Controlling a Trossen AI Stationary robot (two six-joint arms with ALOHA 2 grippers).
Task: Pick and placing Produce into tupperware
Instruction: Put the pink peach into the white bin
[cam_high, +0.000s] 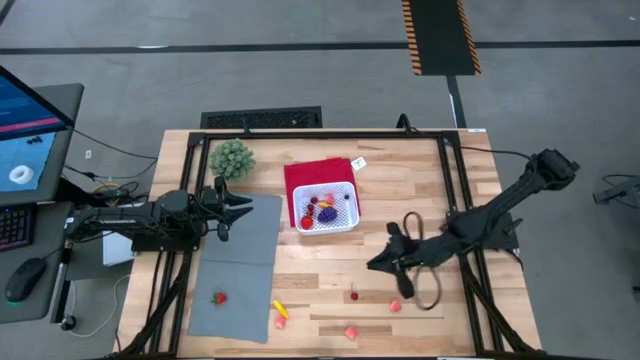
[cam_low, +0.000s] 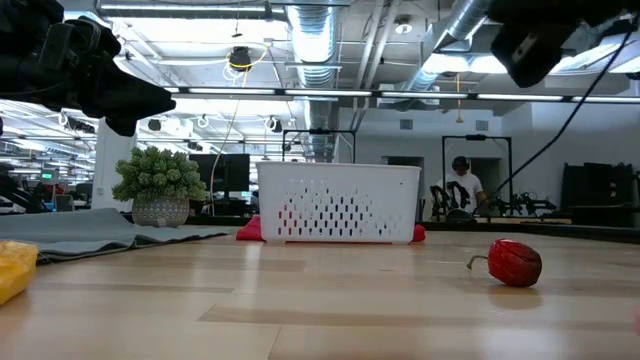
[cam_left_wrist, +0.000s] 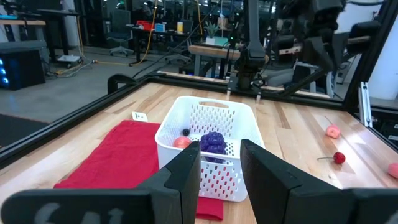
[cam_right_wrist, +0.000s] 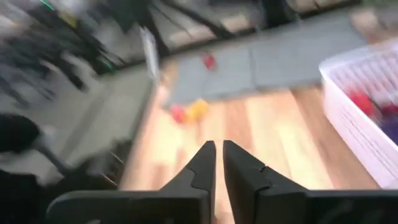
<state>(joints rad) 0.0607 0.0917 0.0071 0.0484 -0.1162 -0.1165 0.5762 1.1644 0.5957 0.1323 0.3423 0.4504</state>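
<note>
We see the white latticed tupperware (cam_high: 327, 210) on a red cloth (cam_high: 303, 177) near the table's far edge, holding purple grapes (cam_left_wrist: 213, 142) and red pieces. Left gripper (cam_high: 243, 205) and right gripper (cam_high: 372, 265) both stand slightly parted, empty.

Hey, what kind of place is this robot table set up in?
Probably a robotics lab or workshop: exposed ceiling ducts, more workbenches behind the table, and a computer monitor beside it.

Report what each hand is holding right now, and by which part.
Nothing is held. The left hand is open and empty facing the tupperware; the right hand, fingers slightly apart, is empty above bare table.
</note>
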